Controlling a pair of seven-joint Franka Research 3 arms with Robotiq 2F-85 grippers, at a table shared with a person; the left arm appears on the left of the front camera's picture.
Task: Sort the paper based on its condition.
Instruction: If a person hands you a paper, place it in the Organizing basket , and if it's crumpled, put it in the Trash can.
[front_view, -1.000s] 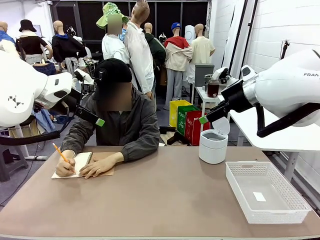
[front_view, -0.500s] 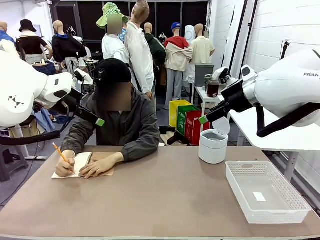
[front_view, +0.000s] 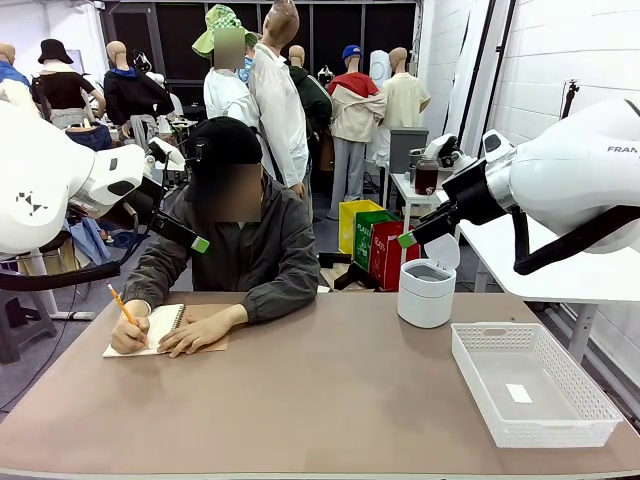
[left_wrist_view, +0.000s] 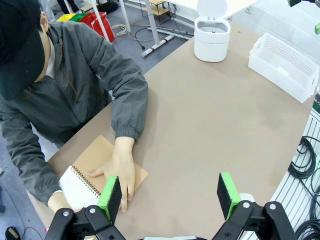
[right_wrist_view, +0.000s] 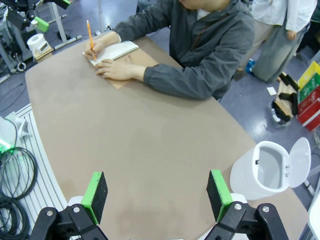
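The paper is in view. A person at the far side writes with an orange pencil (front_view: 122, 303) on the white page of a spiral notebook (front_view: 165, 322) with a brown cover, their other hand flat on it. The notebook (left_wrist_view: 80, 184) lies beyond my left gripper (left_wrist_view: 170, 192), which hovers open above the table with nothing between its green pads. My right gripper (right_wrist_view: 157, 195) is also open and empty, high over the table's middle, with the notebook (right_wrist_view: 117, 51) far ahead. In the front view, one green pad (front_view: 200, 244) of the left and one green pad (front_view: 407, 240) of the right show, held up off the table.
A white bin (front_view: 426, 292) with its lid flipped open stands at the far right. A white slotted basket (front_view: 492, 327) sits at the near right, with a small white sticker (front_view: 519, 393) inside. Cables hang beyond the table's edge (right_wrist_view: 15, 170).
The person's pencil has shifted slightly as they write. Both arms are still.
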